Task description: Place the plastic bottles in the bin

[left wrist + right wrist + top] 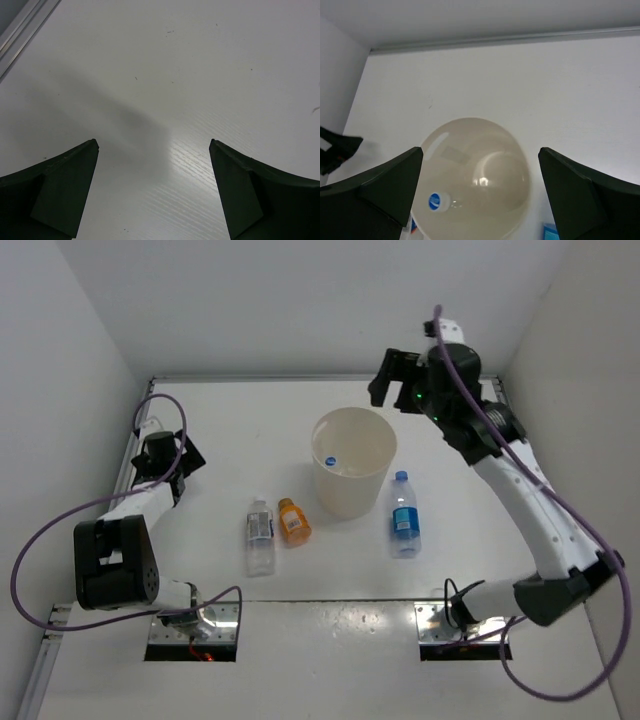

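The plastic bottles are split. One with a blue cap [438, 201] lies on the floor of the bin [375, 430]; three lie flat on the table [230, 420] near the bin's foot. The blue-labelled bottle [404, 515] is just right of the bin. The orange bottle [293, 521] and the clear bottle with a white label [260, 533] lie side by side at its near left.

The next reach likely turns on the blue-labelled bottle. It lies below the right gripper [393, 380], toward the near edge, on the right arm's side. Its long axis runs roughly near to far, cap pointing away from the bases (so jaws set across that axis would suit it).

The right gripper hangs high over the bin's far-right rim, jaws spread wide, nothing between them, touching nothing.

The left gripper [172, 455] sits at the far left over bare table, jaws also wide and empty. It is the nearer arm for the orange and white-labelled pair.
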`<action>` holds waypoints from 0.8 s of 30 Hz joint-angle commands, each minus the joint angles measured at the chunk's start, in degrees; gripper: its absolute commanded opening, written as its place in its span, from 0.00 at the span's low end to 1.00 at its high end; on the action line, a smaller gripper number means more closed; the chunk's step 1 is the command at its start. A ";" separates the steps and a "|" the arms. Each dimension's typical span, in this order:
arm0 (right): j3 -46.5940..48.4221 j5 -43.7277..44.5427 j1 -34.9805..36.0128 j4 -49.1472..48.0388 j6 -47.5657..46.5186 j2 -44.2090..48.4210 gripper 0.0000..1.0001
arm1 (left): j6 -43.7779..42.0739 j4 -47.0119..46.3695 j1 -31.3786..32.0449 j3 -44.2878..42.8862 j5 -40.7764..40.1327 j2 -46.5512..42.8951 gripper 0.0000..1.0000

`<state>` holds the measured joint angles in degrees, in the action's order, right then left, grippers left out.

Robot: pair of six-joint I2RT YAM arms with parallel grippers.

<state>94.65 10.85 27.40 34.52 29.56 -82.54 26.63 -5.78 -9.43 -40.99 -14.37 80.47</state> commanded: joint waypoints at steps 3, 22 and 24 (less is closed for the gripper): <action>-4.39 17.96 -2.34 -1.76 6.64 12.85 1.00 | 0.70 -2.48 -0.59 0.65 0.04 -1.63 1.00; -52.80 -31.31 -29.42 -9.38 23.18 12.23 0.97 | 1.76 -3.10 -0.59 0.65 2.68 -1.63 1.00; -52.82 -32.03 -28.72 -10.00 21.77 10.57 0.97 | 1.76 -3.10 -0.59 0.65 2.68 -1.63 1.00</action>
<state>41.04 -12.60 -1.83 33.04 52.40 -72.05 27.68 -6.92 -9.43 -40.53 -12.60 80.47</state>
